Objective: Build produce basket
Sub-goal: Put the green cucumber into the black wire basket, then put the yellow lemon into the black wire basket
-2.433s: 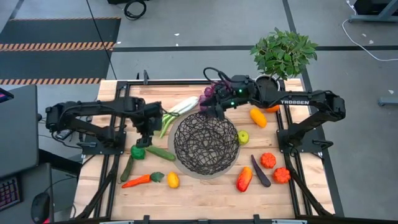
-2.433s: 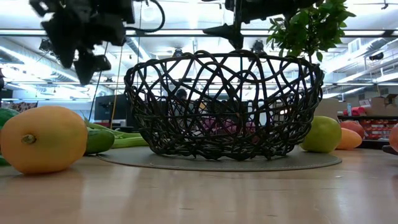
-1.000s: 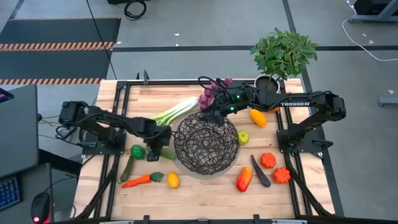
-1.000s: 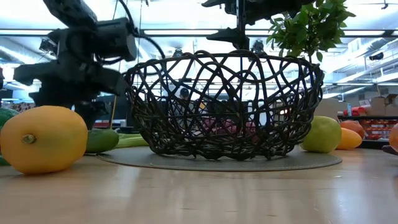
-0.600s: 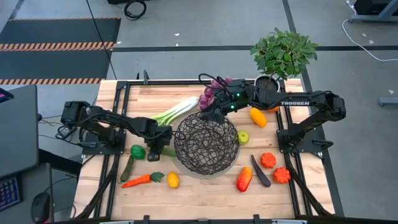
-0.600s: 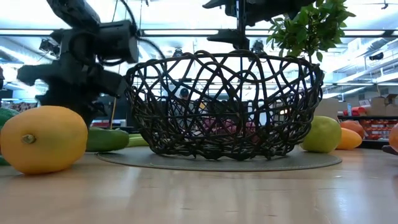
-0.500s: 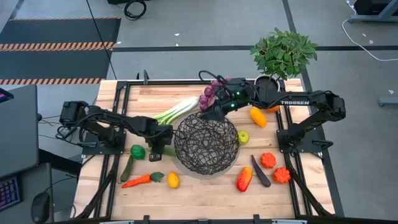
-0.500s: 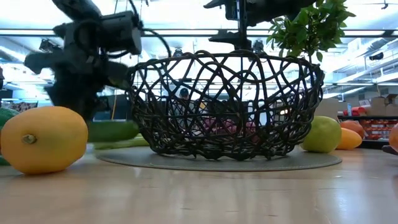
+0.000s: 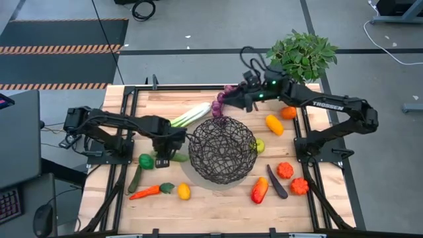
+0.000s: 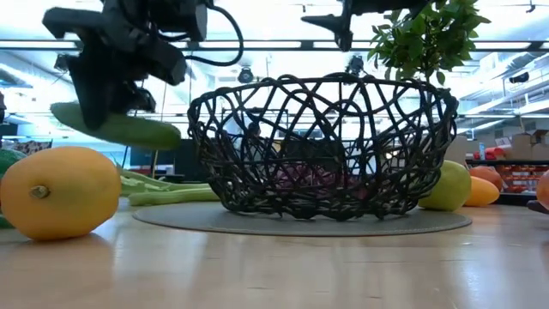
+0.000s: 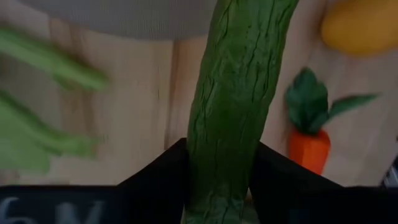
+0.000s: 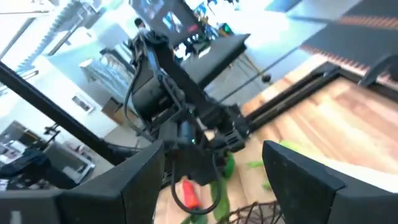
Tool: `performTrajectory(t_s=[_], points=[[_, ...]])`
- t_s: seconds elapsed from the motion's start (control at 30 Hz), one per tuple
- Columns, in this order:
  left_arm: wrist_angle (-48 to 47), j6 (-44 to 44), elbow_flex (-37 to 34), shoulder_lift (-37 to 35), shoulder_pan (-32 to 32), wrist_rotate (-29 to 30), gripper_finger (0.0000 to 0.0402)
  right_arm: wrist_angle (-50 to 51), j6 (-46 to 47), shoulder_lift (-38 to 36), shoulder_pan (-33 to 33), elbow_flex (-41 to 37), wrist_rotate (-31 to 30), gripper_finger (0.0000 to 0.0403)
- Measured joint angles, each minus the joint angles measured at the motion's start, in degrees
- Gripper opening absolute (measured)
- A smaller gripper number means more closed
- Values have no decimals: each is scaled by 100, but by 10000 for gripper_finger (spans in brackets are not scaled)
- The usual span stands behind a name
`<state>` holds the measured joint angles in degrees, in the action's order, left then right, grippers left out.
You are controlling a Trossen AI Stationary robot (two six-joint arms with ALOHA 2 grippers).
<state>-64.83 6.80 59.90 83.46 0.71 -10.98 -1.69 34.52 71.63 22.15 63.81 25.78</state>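
The dark wire-mesh basket (image 9: pixel 223 151) stands mid-table on its pale round base (image 10: pixel 300 223). My left gripper (image 9: pixel 168 149) hovers just left of the basket, shut on a green cucumber (image 10: pixel 120 127) that it holds above the table. My right gripper (image 9: pixel 236 99) is open and empty (image 12: pixel 214 186), high over the basket's far rim. The purple grape bunch (image 9: pixel 221 104) lies on the table just beyond that rim. The leek (image 9: pixel 188 116) lies to the far left of the basket. My left gripper pinches the cucumber's two long sides (image 11: pixel 217 155) between its two fingers (image 11: pixel 280 180), near its middle. The fingers come from above and lie across it. The cucumber is lifted clear of the table and slightly tilted (image 10: pixel 159 135), with its basket-side end lower.
A green pepper (image 9: pixel 145 160), a carrot (image 9: pixel 147 192) and a lemon (image 9: pixel 184 192) lie near left. Right of the basket are a green fruit (image 9: pixel 259 145), an orange pepper (image 9: pixel 274 124), red peppers (image 9: pixel 285 170) and an aubergine (image 9: pixel 276 182). A potted plant (image 9: pixel 301 56) stands far right.
My left gripper has risen with the cucumber, which has gone from lying on the table to hanging clear and tilted. My right gripper has drawn back up and toward the far right, away from the grapes. The basket has slid a little toward the table's right.
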Motion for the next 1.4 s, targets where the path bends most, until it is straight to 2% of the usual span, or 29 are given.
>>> performTrajectory(t_s=[0.23, 0.4, 0.47, 0.57, 0.7, 0.87, 1.0, 1.17, 1.3, 1.4], points=[[-1104, -265, 754, 0, 0, 3, 140, 133, -86, -554, 181, -2, -23, 275], [-1314, -253, 1885, 0, -58, 27, 143, 1144, -379, -1071, 210, -2, -72, 274], [-1018, -127, 2361, 0, -137, 89, 141, 1714, -499, -1279, 209, -2, -117, 274], [-70, 168, 2837, 0, -236, 373, 140, 2634, -608, -1575, 202, -2, -119, 274], [1410, 452, 2889, 103, -316, 614, 145, 3665, -620, -1897, 199, -2, -118, 274], [2167, 667, 2865, 712, -354, 904, 154, 4536, -609, -2177, 184, -2, 30, 274], [2625, 767, 2864, 1128, -336, 1081, 180, 5035, -663, -2305, 181, -4, 271, 274], [3048, 1213, 2864, 1382, -295, 960, 243, 5425, -753, -2515, 181, -4, 288, 276], [2952, 1562, 2870, 1403, -301, 957, 293, 5723, -806, -2629, 181, -4, 233, 277], [2590, 1973, 2863, 1348, -302, 965, 315, 6069, -960, -2625, 181, -4, 121, 277]])
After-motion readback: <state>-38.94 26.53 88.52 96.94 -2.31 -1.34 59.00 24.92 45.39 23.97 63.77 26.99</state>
